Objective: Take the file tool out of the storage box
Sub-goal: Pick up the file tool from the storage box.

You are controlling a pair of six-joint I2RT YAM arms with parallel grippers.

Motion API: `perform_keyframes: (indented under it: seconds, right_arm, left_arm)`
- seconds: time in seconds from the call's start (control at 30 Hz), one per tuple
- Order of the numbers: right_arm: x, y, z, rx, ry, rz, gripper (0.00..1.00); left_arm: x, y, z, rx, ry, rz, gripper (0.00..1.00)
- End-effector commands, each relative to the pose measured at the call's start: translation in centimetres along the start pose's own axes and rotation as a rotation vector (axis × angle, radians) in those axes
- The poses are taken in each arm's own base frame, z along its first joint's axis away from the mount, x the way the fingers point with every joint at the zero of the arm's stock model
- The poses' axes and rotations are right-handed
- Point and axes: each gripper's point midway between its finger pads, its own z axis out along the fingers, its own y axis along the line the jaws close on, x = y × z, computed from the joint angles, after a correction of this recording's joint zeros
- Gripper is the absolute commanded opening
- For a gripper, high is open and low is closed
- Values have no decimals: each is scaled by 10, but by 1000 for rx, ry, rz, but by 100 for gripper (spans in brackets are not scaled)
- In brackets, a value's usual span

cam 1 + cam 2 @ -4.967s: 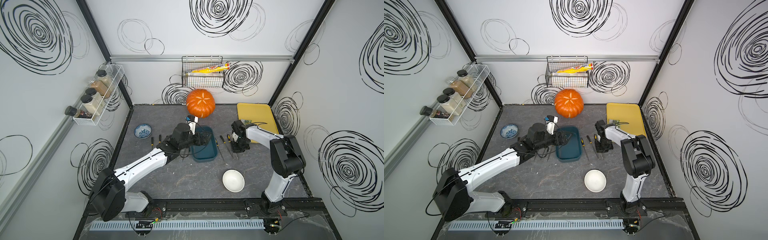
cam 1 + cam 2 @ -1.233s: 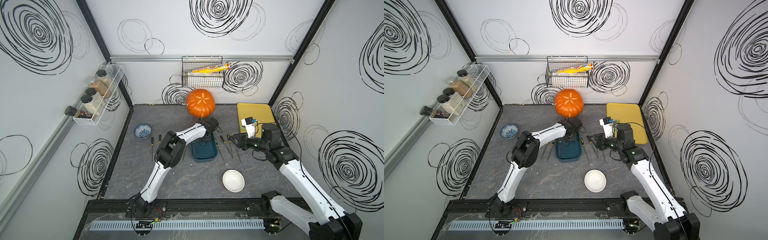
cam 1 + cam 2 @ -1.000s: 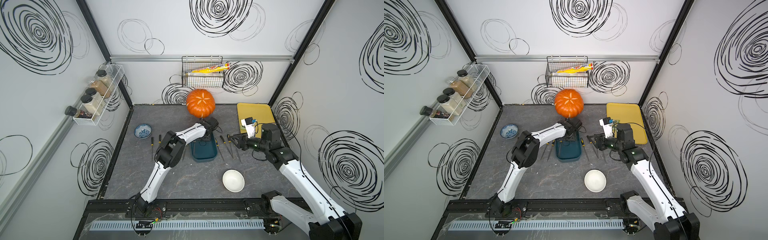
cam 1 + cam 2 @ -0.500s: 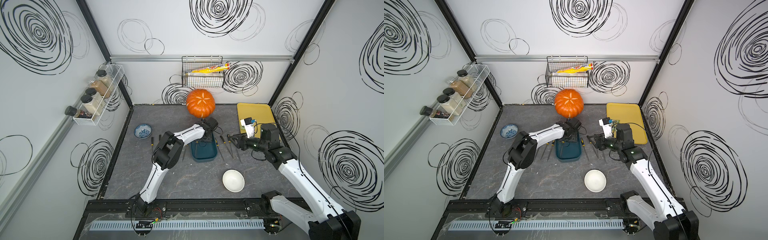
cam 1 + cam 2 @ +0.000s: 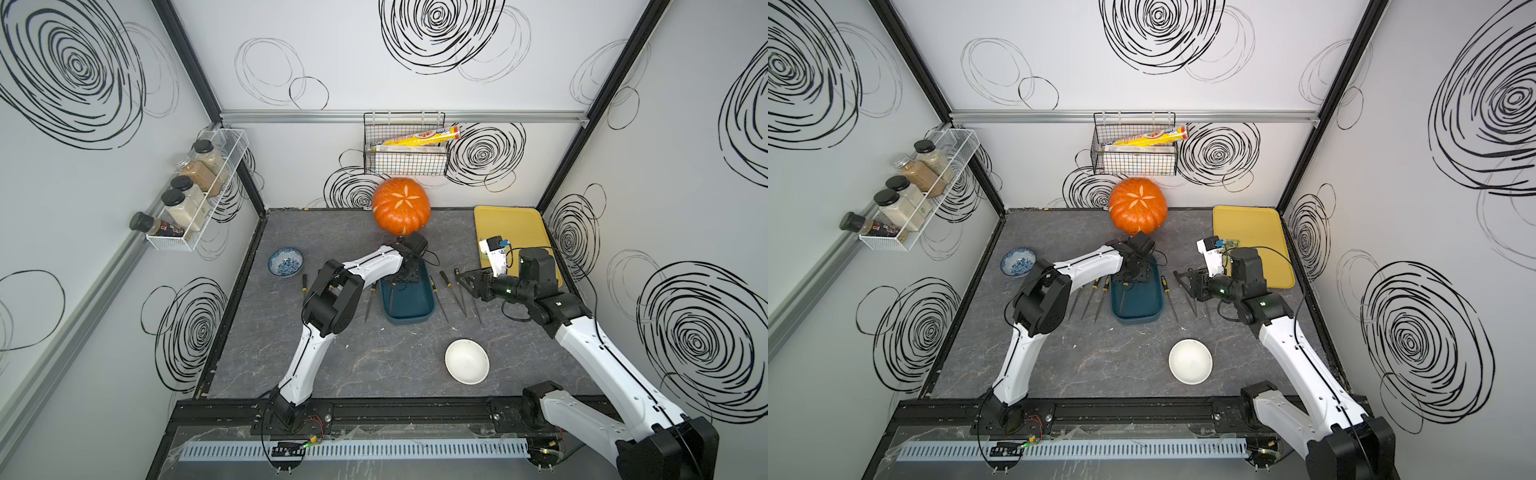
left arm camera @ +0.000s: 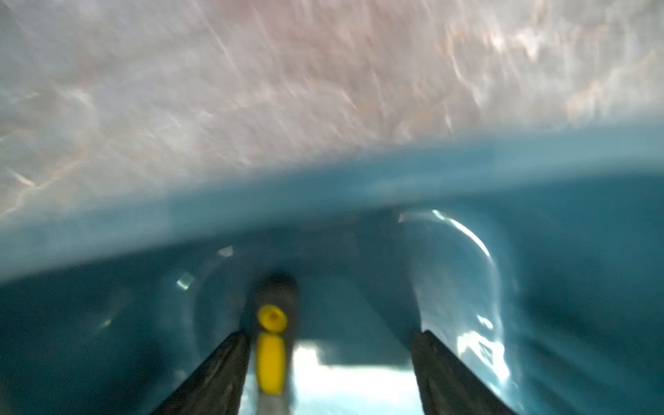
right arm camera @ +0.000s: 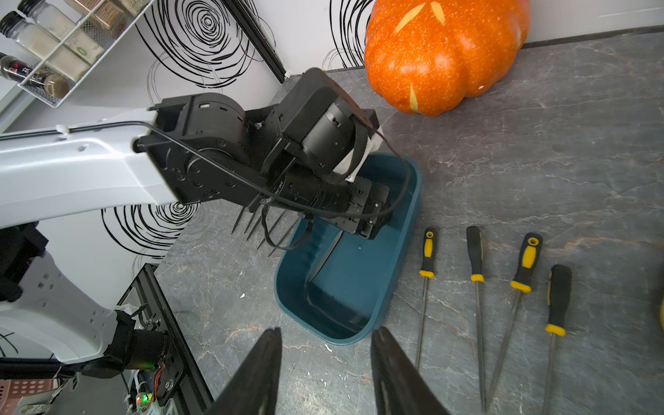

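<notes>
The left gripper (image 5: 405, 277) is reaching down into the far end of the storage box (image 5: 409, 311), its jaws standing apart. The file tool (image 6: 271, 359) is lying inside the box between them, with its yellow-and-black handle just beside one finger, unclamped. To the right, four loose files (image 7: 476, 258) are lying on the table. The right gripper (image 5: 466, 283) is hovering near them, jaws parted, holding nothing.

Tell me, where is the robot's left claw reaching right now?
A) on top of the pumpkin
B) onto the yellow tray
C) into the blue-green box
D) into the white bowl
C: the left gripper is down inside the storage box, jaws open, with a yellow-handled file lying between them.
</notes>
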Motion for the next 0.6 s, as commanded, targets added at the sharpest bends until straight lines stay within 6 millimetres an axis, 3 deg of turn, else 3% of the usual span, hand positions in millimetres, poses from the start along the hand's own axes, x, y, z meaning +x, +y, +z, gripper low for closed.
perform_keyframes:
  seconds: [0.0, 0.03, 0.07, 0.17, 0.37, 0.47, 0.57]
  right_arm:
    - [-2, 2, 1, -16, -13, -8, 45]
    - [-3, 3, 1, -17, -15, -8, 46]
    - [-3, 3, 1, -17, -17, -9, 46]
    - [-3, 3, 1, -16, -17, -9, 46]
    - [-1, 1, 3, -15, -12, -4, 46]
    - [-1, 2, 4, -27, -19, -3, 45]
    - [-1, 8, 4, -72, -40, -11, 46]
  left_arm:
    - [14, 0, 20, 6, 53, 21, 75]
    - [15, -1, 21, 14, 58, 20, 74]
    - [15, -2, 24, 27, 62, 19, 66]
    - [19, -4, 32, 40, 84, 28, 28]
    - [14, -9, 27, 44, 54, 33, 14]
    - [-9, -22, -6, 95, -54, 52, 0]
    - [-38, -51, -71, 273, -234, 82, 0]
